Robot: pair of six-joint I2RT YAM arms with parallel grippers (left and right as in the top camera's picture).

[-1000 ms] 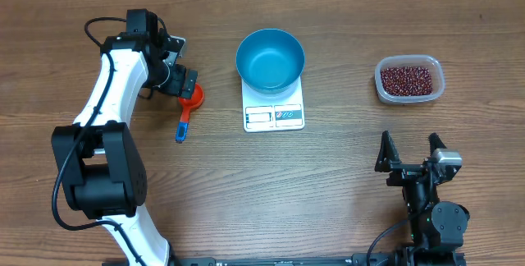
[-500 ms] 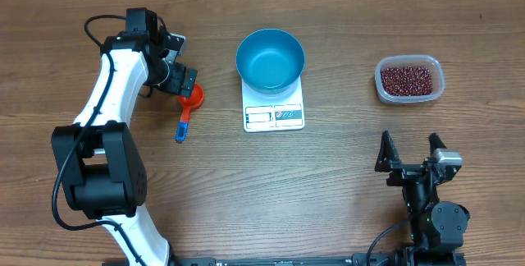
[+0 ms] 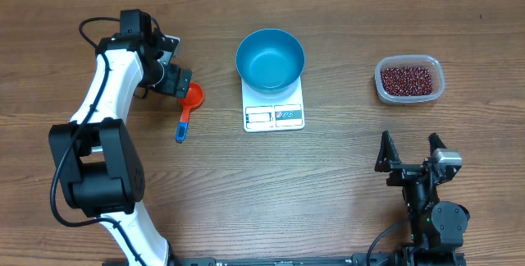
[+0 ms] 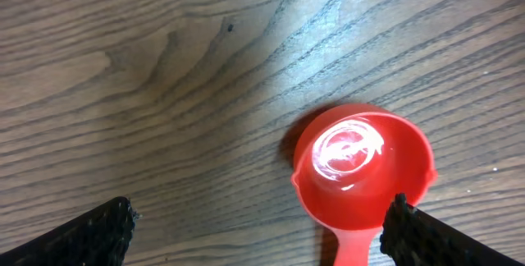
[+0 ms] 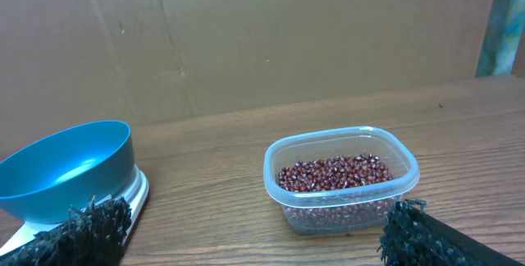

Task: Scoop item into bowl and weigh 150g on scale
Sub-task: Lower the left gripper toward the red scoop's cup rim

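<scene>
The beans (image 3: 407,78) lie in the clear plastic tub (image 3: 381,87) towards the desk's far right corner, none in the blue bowl (image 3: 271,59) set ready on the scale (image 3: 274,116), while the left gripper (image 3: 182,85) hovers spread-jawed over the orange-red scoop (image 3: 189,102), seemingly to grasp it, and the right gripper (image 3: 408,153) waits open by the near edge.

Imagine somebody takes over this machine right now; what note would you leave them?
Left gripper: open, empty, by the scoop.
Right gripper: open, empty, parked apart from everything.
Bowl sits empty on the scale.
Beans are in the clear tub, far right.
Done: nothing scooped.
Left: grasp scoop, carry beans into bowl until the target weight shows.
</scene>
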